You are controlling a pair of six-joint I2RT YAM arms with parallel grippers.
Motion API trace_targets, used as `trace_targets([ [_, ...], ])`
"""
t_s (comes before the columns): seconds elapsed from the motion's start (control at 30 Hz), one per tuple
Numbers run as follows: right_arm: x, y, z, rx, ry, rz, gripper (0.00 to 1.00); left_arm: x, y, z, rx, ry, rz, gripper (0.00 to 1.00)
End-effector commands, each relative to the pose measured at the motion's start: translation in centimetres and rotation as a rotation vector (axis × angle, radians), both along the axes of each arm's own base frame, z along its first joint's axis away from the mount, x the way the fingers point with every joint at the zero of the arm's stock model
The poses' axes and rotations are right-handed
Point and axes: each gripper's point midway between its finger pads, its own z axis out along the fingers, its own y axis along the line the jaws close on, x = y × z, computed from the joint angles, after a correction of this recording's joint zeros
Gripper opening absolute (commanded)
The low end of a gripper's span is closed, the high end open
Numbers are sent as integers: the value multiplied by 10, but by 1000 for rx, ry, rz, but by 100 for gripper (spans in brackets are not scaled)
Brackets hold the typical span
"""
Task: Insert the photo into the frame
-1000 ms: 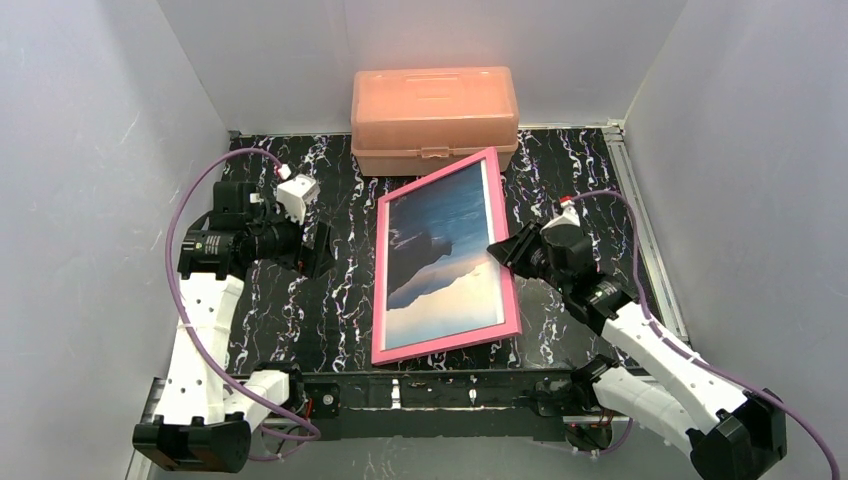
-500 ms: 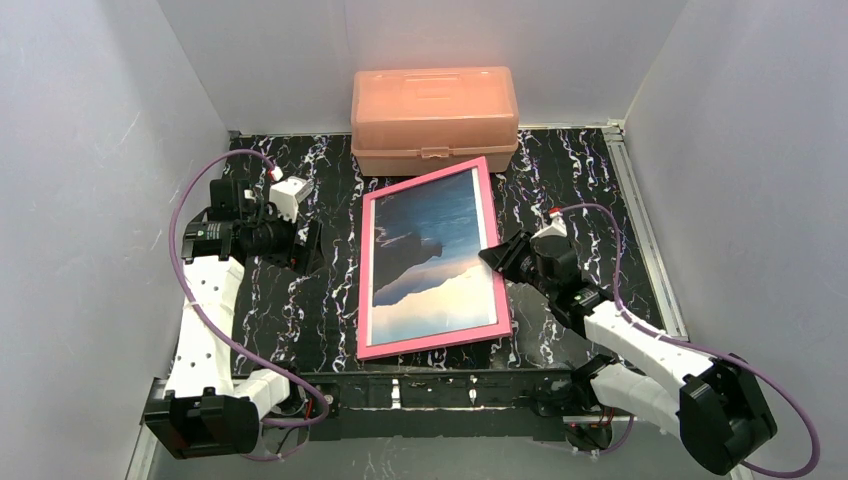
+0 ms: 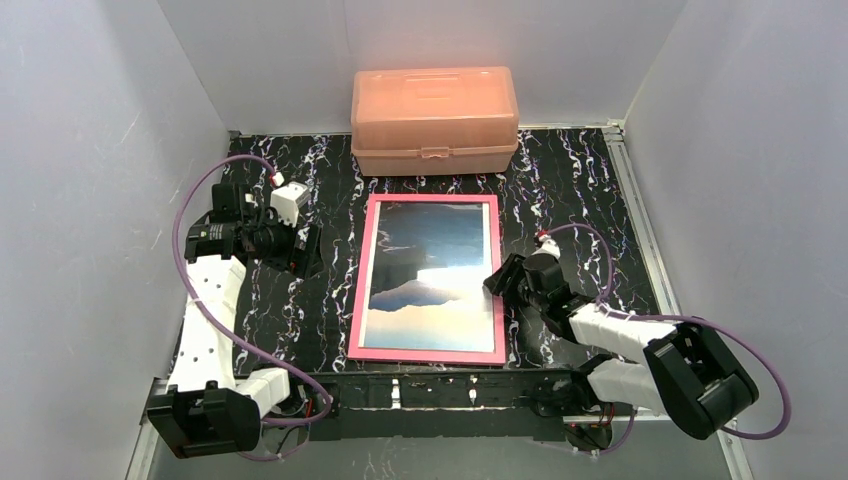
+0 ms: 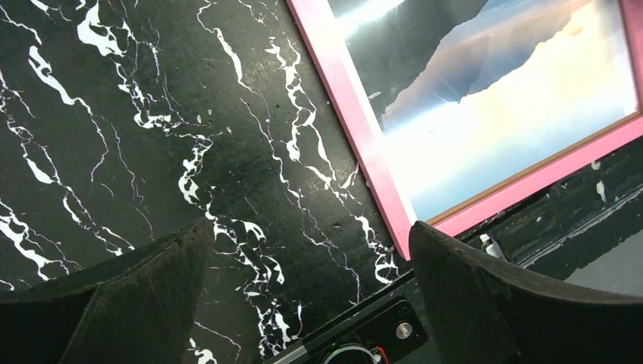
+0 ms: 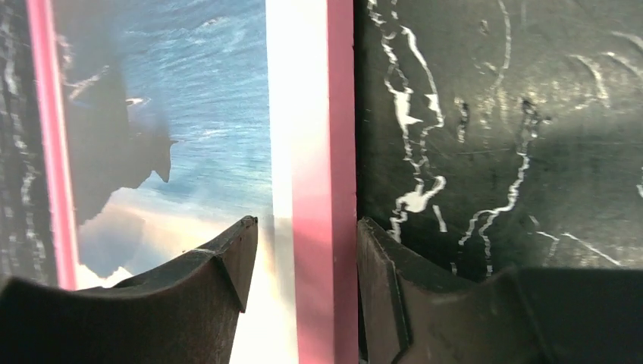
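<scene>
- Right claw [image 3: 497, 282] sits low at the right border of the frame [image 3: 425, 354], about halfway along that side. Seen from the wrist, this claw [image 5: 303, 227] has its jaws apart: one finger [image 5: 220, 262] is over the pane and the other is just outside the pink edge. The border lies between them and is not squeezed.
- Left claw [image 3: 305, 252] hangs over the bare surface [image 3: 575, 190] to the left of the frame, apart from it. Its jaws are spread wide with nothing between them; only marble pattern shows in the gap.
- The surface is black with white marble veining, with pale walls on three sides.
- A salmon-pink lidded plastic box [image 3: 434, 115] stands at the far edge with its lid down. It is just beyond the frame's top border and clear of it.
- The frame is bright pink and lies flat, face up, in the middle of the surface. Its long sides run away from the arms and its bottom border is near the front edge.
- The photo [image 3: 430, 270] lies inside the frame under the pane. It shows dark blue sky at the far end, a dark mountain in the middle and pale cloud at the near end, with glare across the glass.
</scene>
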Motion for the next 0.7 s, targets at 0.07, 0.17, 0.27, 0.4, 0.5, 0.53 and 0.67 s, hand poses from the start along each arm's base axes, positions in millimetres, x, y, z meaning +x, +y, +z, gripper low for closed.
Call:
trace_targets([
  [0.07,14,2,9,-35,-66,20,68,-2,1,-8,-7,13,-13,99],
  [0.17,17,1,14,-52,-82,20,73,-2,3,-12,4,15,-11,99],
  [0.27,26,-2,28,-88,-106,17,79,-1,5,-15,5,19,-4,98],
  [0.4,39,-20,50,-201,-134,-36,99,7,6,-20,-22,14,28,98],
  [0.5,51,-38,70,-315,-172,-60,99,25,9,-28,-44,-7,73,99],
  [0.53,56,-45,77,-355,-189,-81,99,35,12,-31,-47,-26,106,98],
  [0.67,73,-108,92,-589,-221,-349,99,79,17,-42,-107,-82,197,98],
])
